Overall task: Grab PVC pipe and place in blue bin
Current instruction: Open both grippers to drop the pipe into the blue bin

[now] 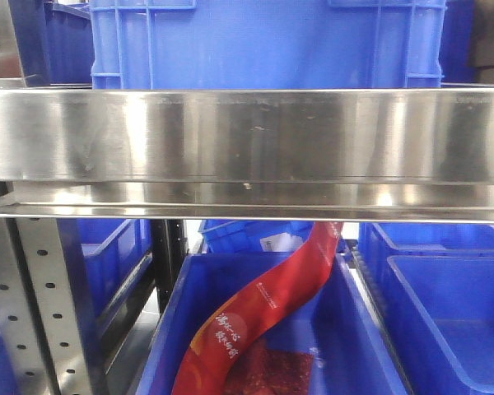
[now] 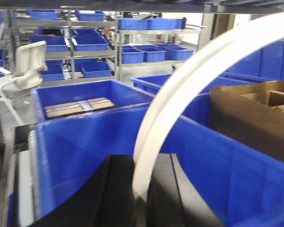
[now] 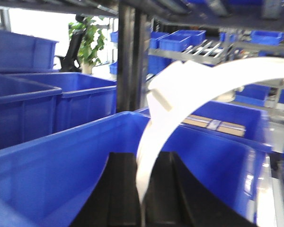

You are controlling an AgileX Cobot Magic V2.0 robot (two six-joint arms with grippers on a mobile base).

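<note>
One white PVC pipe (image 2: 180,90) arcs between two pincers. The left pincer (image 2: 141,198) clenches one end and the right pincer (image 3: 143,198) the other, held over a blue bin (image 2: 85,142).

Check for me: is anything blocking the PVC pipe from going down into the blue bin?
Nothing visible does. The left tool and the right tool each grip the PVC pipe over the open blue bin, and only bare blue wall shows beneath it. The bin's floor is out of view.
</note>
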